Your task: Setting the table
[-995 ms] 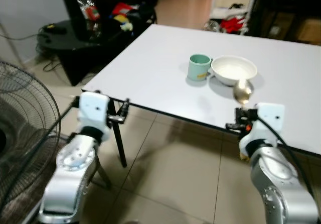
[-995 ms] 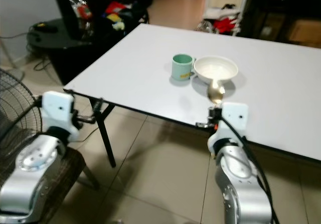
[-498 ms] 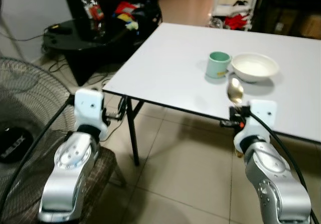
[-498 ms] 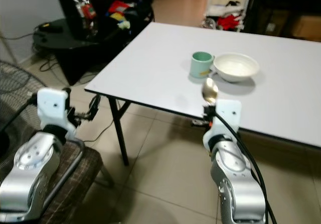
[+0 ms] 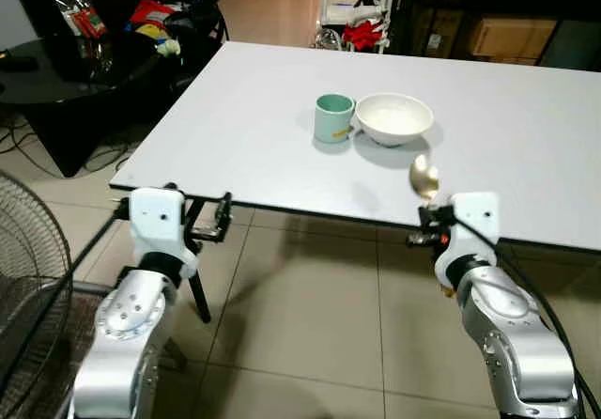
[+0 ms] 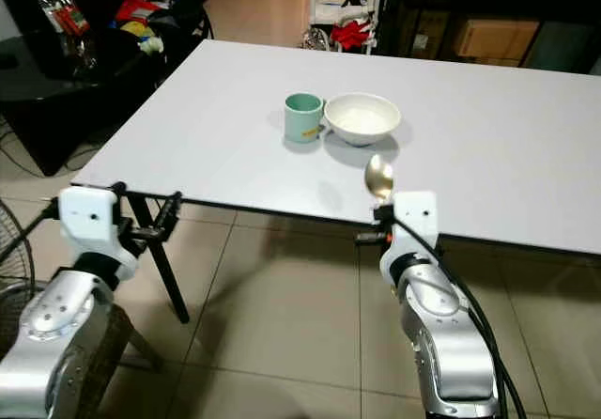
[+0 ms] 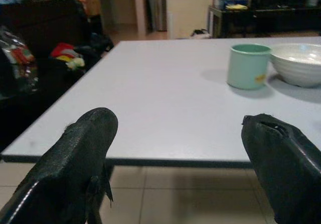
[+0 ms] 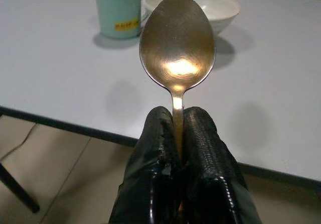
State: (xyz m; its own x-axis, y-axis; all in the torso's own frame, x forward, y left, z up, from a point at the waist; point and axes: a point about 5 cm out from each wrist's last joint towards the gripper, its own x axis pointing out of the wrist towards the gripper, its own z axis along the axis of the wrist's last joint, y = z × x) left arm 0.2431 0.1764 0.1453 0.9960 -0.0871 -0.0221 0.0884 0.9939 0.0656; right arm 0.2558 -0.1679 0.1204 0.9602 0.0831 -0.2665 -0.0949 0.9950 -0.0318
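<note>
A metal spoon (image 8: 177, 43) stands upright with its bowl up, and my right gripper (image 8: 175, 116) is shut on its handle. The spoon (image 5: 423, 177) is at the near edge of the white table (image 5: 235, 128), just off it. Further in on the table a green mug (image 5: 332, 118) stands beside a white bowl (image 5: 394, 118), the mug to the left and almost touching. My left gripper (image 7: 178, 121) is open and empty, held higher than the tabletop before the table's near left corner. The left wrist view looks across the table to the mug (image 7: 248, 66) and bowl (image 7: 298, 63).
A standing fan (image 5: 28, 278) is close on my left. A black low table (image 5: 47, 71) with bags and clutter lies beyond the table's left end. Dark furniture (image 5: 488, 15) lines the back. A folding table leg (image 5: 197, 287) stands on the tiled floor under the near left corner.
The camera has swung, so the table now sits squarely ahead and the fan has slid toward the left edge. Both arms have moved a little; the spoon stays in the right gripper.
</note>
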